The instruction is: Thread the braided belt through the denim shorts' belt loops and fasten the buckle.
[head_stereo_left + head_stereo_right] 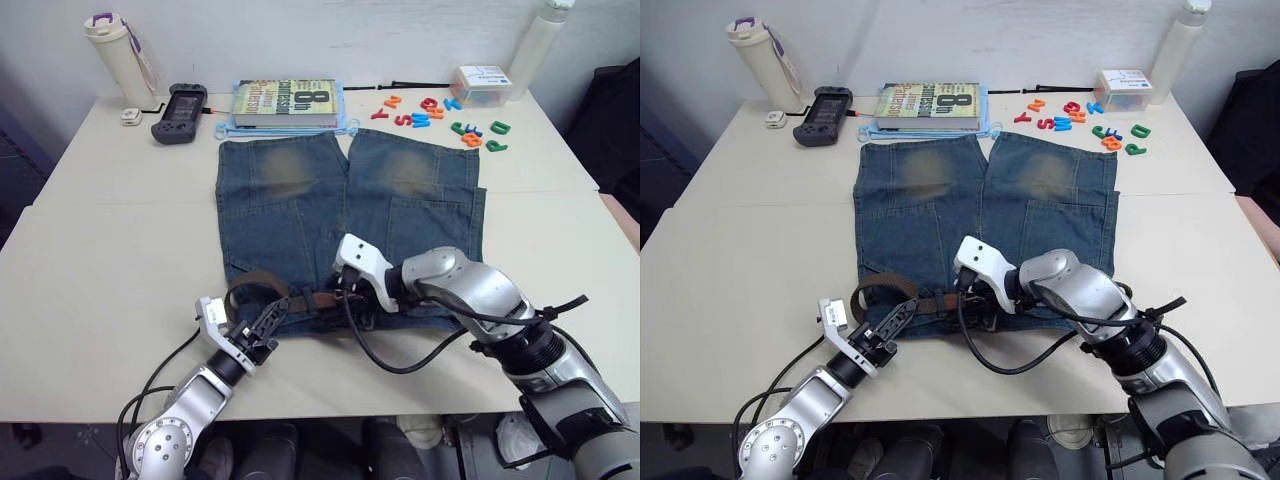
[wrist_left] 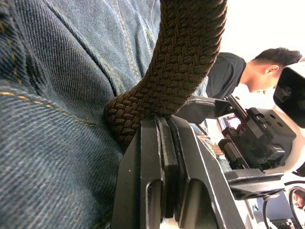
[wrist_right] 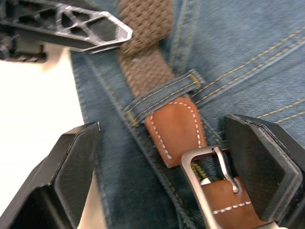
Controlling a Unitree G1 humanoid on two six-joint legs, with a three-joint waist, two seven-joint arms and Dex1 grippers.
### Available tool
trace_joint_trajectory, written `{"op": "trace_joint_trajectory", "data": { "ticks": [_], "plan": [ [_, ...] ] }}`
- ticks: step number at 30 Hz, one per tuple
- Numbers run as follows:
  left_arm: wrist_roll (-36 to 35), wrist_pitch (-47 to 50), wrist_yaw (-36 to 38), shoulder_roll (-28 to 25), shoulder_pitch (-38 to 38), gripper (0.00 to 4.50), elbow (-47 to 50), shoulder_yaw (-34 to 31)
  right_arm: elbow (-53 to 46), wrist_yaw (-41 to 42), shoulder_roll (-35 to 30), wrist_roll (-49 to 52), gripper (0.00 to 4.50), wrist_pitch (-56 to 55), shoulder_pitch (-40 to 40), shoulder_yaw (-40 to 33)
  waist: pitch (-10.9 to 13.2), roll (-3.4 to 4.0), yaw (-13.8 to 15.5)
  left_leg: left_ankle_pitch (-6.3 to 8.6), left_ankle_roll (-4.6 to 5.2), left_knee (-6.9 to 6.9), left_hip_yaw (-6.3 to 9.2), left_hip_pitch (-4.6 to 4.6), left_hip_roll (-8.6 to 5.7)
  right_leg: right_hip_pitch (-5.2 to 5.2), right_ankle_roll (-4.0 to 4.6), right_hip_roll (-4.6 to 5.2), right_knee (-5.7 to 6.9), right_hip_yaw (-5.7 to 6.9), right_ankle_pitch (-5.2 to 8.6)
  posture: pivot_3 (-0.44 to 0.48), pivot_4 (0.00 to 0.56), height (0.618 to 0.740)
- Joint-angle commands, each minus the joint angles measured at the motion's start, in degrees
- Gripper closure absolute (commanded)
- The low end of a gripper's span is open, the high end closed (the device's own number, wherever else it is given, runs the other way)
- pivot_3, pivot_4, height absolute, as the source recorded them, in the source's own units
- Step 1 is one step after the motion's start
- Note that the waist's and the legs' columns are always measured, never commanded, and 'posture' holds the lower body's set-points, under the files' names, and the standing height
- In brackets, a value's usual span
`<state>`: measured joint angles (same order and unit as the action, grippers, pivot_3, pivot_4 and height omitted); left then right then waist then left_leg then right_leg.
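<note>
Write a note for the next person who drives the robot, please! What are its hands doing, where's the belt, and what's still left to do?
Left gripper: shut on the braided belt at the shorts' waistband.
Right gripper: open, on either side of the belt's tan tip and the buckle.
Denim shorts lie flat on the table.
Done: the tip has passed under one belt loop.
Left: push the tip through the buckle and fasten it.

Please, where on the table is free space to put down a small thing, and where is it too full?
Bare table lies left of the denim shorts and right of them, up to the edges. The far edge is crowded: bottle, book, coloured letters. The near waistband is busy: the left pincer and right pincer work on the braided belt.
</note>
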<state>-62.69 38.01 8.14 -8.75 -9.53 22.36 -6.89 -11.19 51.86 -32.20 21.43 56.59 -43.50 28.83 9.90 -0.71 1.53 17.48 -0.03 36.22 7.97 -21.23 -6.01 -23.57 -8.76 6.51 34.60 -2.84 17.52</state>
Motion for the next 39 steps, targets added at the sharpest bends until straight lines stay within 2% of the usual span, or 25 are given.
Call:
{"op": "trace_joint_trajectory", "data": {
  "ticks": [1,4,9,13,19,22,31,34,39],
  "plan": [
    [1.0,0.53,-0.56,0.32,-0.8,4.5,-0.58,0.02,2.22,4.94,0.07,-0.73,0.03,0.7,-1.3,5.1,-0.01,0.01,-0.07,0.0,0.0,0.0,0.0,0.0,0.0,0.0,0.0,0.0,0.0,0.0,0.0,0.0,0.15,0.74],
    [1.07,0.51,-0.62,0.64,-0.8,4.5,-0.82,0.13,7.77,6.2,2.16,-3.03,0.03,-1.01,-3.82,7.0,-0.07,0.07,-0.26,0.0,-0.01,0.0,0.0,0.06,0.01,0.04,0.0,-0.01,0.01,0.0,0.0,0.0,0.15,0.74],
    [1.28,0.87,-0.85,1.13,-0.57,4.5,-0.82,0.27,15.37,12.88,4.69,-6.56,0.03,-4.78,-8.41,12.0,-0.27,0.05,-0.29,-0.01,-0.03,0.0,0.0,0.13,0.03,0.06,0.01,-0.03,0.07,0.0,0.01,0.0,0.15,0.74],
    [1.75,0.97,-0.72,1.43,-0.65,4.5,-1.01,0.51,21.4,17.78,8.64,-6.39,0.03,-5.67,-11.51,11.34,-0.53,0.08,-0.68,0.0,-0.05,0.0,-0.01,0.18,0.06,0.07,0.04,-0.06,0.13,-0.02,0.02,0.0,0.15,0.74],
    [2.15,0.9,-0.62,1.82,-0.39,4.5,-1.58,-0.16,22.6,25.24,8.94,-6.9,0.03,-7.26,-13.48,11.84,-0.56,0.08,-0.6,0.0,-0.08,-0.02,0.0,0.12,0.06,-0.02,0.08,-0.05,0.17,-0.01,0.04,0.0,0.15,0.74],
    [2.51,0.79,-0.67,2.03,0.09,4.5,-1.97,-0.25,19.48,27.35,6.85,-7.44,0.03,-7.4,-12.33,12.41,-0.56,0.09,-0.37,0.01,-0.09,-0.02,-0.01,0.11,0.05,-0.03,0.09,-0.04,0.16,0.0,0.05,0.0,0.15,0.74],
    [2.9,1.07,-0.86,2.57,0.68,4.5,-2.25,-0.36,7.84,23.52,0.83,-5.19,0.03,0.26,-6.93,6.49,-0.55,0.08,0.14,0.03,-0.07,0.01,0.04,0.01,-0.01,-0.03,0.1,0.03,0.1,0.08,0.05,0.0,0.15,0.74],
    [3.1,1.2,-0.66,2.4,1.05,4.5,-2.73,-0.51,5.63,21.69,0.89,-4.89,0.03,2.34,-4.3,6.46,-0.55,0.08,0.24,0.03,-0.07,0.02,0.05,0.01,-0.02,-0.03,0.1,0.04,0.1,0.08,0.05,0.0,0.15,0.74],
    [3.15,1.6,-0.63,2.27,1.71,4.5,-3.11,-0.5,9.05,17.47,5.01,-3.62,0.03,6.17,-1.44,3.92,-0.55,0.08,0.27,0.03,-0.07,0.01,0.08,-0.01,0.0,-0.02,0.1,0.03,0.07,0.11,0.05,0.0,0.15,0.74]
  ]
}}
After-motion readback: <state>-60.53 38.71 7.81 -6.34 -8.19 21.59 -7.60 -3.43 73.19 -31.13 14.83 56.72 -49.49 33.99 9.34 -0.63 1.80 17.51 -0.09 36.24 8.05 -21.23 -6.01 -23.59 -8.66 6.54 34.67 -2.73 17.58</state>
